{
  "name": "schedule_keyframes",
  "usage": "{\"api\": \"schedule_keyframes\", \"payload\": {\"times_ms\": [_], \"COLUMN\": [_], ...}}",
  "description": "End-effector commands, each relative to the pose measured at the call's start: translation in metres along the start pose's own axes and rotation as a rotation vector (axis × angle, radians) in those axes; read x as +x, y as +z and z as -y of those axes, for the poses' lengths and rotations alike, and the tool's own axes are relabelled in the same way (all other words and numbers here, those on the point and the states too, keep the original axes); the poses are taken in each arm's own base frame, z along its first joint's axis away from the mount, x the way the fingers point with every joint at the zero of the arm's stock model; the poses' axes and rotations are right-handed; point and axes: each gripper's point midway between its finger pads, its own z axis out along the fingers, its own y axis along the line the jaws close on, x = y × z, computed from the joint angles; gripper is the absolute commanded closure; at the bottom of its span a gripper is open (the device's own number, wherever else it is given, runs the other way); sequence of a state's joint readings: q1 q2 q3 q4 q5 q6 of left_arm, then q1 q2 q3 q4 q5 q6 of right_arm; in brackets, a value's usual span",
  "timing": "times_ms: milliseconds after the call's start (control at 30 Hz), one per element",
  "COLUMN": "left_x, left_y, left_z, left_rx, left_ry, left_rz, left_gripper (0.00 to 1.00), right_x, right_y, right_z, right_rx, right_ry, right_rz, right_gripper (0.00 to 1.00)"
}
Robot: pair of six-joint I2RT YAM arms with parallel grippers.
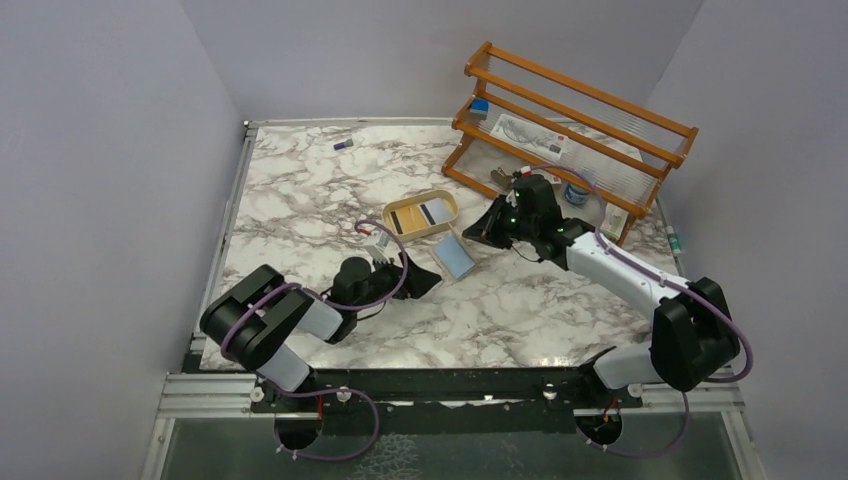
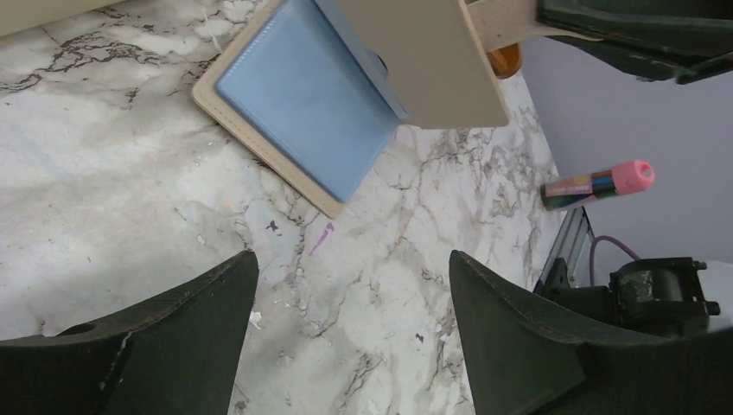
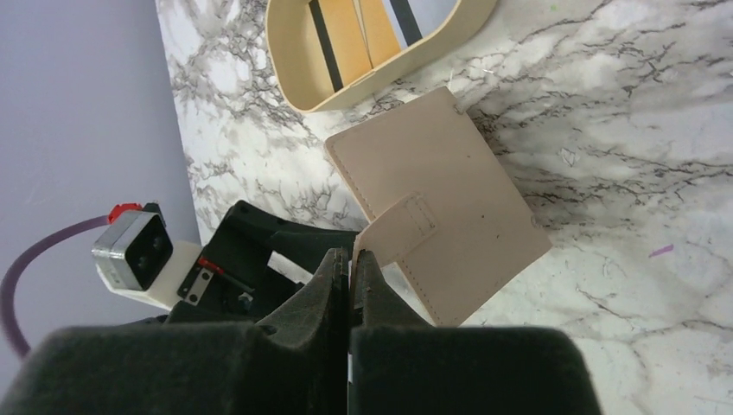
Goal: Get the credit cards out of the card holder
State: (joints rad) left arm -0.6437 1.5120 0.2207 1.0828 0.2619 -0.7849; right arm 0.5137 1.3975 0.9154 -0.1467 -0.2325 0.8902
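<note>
From above, the wallet lies open near the middle of the marble counter, its blue inside facing up; the left gripper sits low just at 8 o'clock of it, and the right gripper meets its edge from 2 o'clock; an oval tray lies close at 11 o'clock of the wallet, with flat pieces with dark stripes in it, too small to name; a wooden rack stands at the counter's 1 o'clock corner.

From the left wrist, the left gripper hangs over bare marble with its fingers spread wide, touching nothing; the wallet is at 11 o'clock, one half flat on the counter, the other half tilted up off it toward 1 o'clock; whether the glossy blue face is a card or lining, I cannot tell; a pink-capped marker lies at 3 o'clock by the counter's edge.

From the right wrist, the right gripper has its fingers pressed together, pinching the end of the snap tab; the wallet's beige outer face fills the middle; the tray is at 12 o'clock, just apart from the wallet, holding tan pieces with black stripes.
</note>
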Motion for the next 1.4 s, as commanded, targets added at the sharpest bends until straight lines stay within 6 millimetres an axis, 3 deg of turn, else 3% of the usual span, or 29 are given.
{"api": "schedule_keyframes", "payload": {"times_ms": [0, 267, 433, 533, 800, 900, 933, 1033, 1067, 1100, 1367], "left_x": [-0.016, -0.013, -0.014, -0.018, -0.028, -0.028, -0.027, -0.023, -0.021, -0.017, -0.004], "left_y": [0.016, 0.037, 0.042, 0.044, 0.059, 0.07, 0.074, 0.086, 0.09, 0.093, 0.117], "left_z": [0.009, 0.021, 0.029, 0.038, 0.06, 0.07, 0.073, 0.077, 0.077, 0.076, 0.073], "left_rx": [0.046, 0.087, 0.071, 0.064, 0.071, 0.102, 0.11, 0.128, 0.129, 0.129, 0.127], "left_ry": [0.007, 0.031, 0.076, 0.11, 0.161, 0.158, 0.157, 0.146, 0.138, 0.127, 0.071], "left_rz": [0.075, 0.064, 0.06, 0.059, 0.038, 0.026, 0.021, -0.001, -0.01, -0.021, -0.065], "left_gripper": [0.2, 0.25, 0.26, 0.26, 0.26, 0.26, 0.26, 0.26, 0.26, 0.26, 0.26], "right_x": [-0.004, 0.009, 0.01, 0.005, -0.011, -0.005, -0.003, 0.003, 0.005, 0.006, 0.022], "right_y": [-0.014, -0.02, -0.016, -0.022, -0.044, -0.044, -0.043, -0.039, -0.038, -0.036, -0.041], "right_z": [0.009, 0.097, 0.135, 0.152, 0.165, 0.173, 0.172, 0.164, 0.159, 0.153, 0.11], "right_rx": [0.045, 0.229, 0.374, 0.461, 0.558, 0.582, 0.568, 0.484, 0.444, 0.394, 0.047], "right_ry": [0.089, 0.129, 0.05, 0.024, -0.05, -0.054, -0.055, -0.055, -0.058, -0.063, -0.053], "right_rz": [0.029, 0.071, 0.054, 0.084, 0.161, 0.144, 0.142, 0.14, 0.144, 0.151, 0.22], "right_gripper": [0.99, 0.99, 0.99, 0.99, 0.96, 0.89, 0.8, 0.26, 0.11, 0.02, 0.0]}}
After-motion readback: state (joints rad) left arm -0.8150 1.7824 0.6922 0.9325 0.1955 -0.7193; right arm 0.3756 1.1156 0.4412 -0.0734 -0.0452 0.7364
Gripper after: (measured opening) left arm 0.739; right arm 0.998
